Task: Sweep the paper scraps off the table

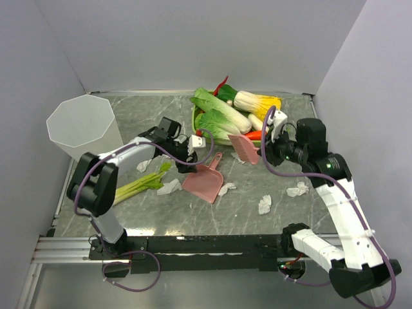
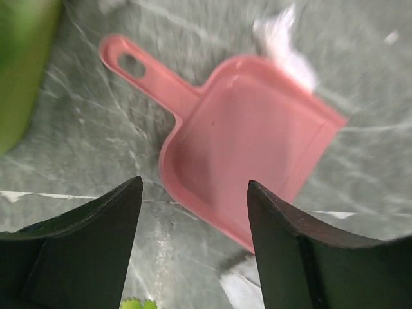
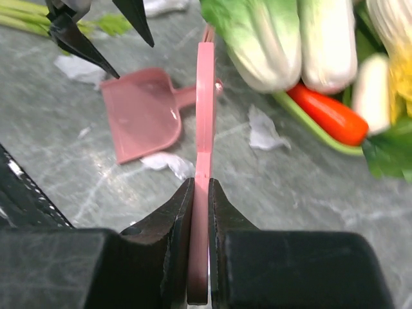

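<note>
mostly the paper scraps [image 1: 169, 187] are small crumpled white bits, thin like tissue, each far smaller than the pink dustpan [image 1: 205, 180]. they are scattered over the middle of the table [image 1: 129, 109], a grey-green slab with pale veins. one lies just left of the dustpan and another at its right corner. two more lie apart to the right, near the right forearm. a further bit sits under the left forearm, and one lies below the brush [image 3: 205, 96], close to the green tray [image 3: 322, 132] of vegetables. the dustpan lies flat, its handle pointing towards the tray. a bunch of celery lies left of it, and a translucent bin [image 1: 84, 129] stands at the far left.

the left arm rises from its base, bends at a raised elbow and stretches rightward, wrist tipped down over the dustpan. the left gripper [image 2: 194, 187] hangs above the pan with its fingers [image 2: 96, 257] spread wide and nothing between them.

the right arm climbs from the near right corner and leans in towards the tray. the right gripper [image 3: 201, 187] is pinching the flat pink handle of the brush, seen edge-on from the wrist. whether the bristled end touches the table cannot be told.
</note>
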Available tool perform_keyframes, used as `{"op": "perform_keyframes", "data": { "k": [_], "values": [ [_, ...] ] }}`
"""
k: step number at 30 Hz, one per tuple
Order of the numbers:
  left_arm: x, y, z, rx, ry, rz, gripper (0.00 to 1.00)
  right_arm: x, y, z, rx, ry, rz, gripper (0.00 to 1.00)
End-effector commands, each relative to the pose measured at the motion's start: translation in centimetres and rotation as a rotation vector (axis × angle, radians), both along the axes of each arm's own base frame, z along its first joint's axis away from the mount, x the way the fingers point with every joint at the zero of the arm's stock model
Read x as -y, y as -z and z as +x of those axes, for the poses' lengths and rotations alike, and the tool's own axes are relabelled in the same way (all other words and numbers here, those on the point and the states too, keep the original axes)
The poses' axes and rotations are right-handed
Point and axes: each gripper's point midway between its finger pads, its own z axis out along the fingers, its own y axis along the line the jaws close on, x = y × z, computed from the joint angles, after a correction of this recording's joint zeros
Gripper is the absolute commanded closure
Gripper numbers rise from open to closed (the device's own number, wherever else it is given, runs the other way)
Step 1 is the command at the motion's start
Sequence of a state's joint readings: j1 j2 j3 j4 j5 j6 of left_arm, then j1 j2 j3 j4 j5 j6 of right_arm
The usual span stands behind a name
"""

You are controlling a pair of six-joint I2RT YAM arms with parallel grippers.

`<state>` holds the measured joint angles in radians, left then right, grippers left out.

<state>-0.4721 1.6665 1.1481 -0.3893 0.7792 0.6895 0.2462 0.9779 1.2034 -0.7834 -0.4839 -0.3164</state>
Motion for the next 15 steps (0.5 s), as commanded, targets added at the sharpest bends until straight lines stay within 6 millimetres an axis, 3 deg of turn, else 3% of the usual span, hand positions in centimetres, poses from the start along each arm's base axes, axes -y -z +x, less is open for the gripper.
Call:
{"op": "perform_keyframes", "data": {
  "k": [1, 6, 8, 11, 15],
  "values": [
    [1.1, 1.4, 3.8, 0.234, 0.066, 0.054, 0.29, 2.4, 0.8, -0.6, 0.035, 0.112, -0.052, 1.00],
    [2.9, 3.2, 5.2, 0.257, 0.106, 0.108, 0.32, 2.7, 0.6, -1.1, 0.034, 0.128, -0.041, 1.00],
    [3.4, 4.5, 4.9, 0.233, 0.136, 0.126, 0.34, 2.9, 0.4, -0.9, 0.039, 0.137, -0.041, 1.00],
    [4.2, 4.9, 4.9, 0.209, 0.142, 0.109, 0.39, 3.1, 0.2, -0.5, 0.050, 0.150, -0.044, 1.00],
    [4.9, 5.7, 3.7, 0.145, 0.168, 0.121, 0.54, 3.0, 0.4, -0.1, 0.041, 0.156, -0.029, 1.00]
  ]
}}
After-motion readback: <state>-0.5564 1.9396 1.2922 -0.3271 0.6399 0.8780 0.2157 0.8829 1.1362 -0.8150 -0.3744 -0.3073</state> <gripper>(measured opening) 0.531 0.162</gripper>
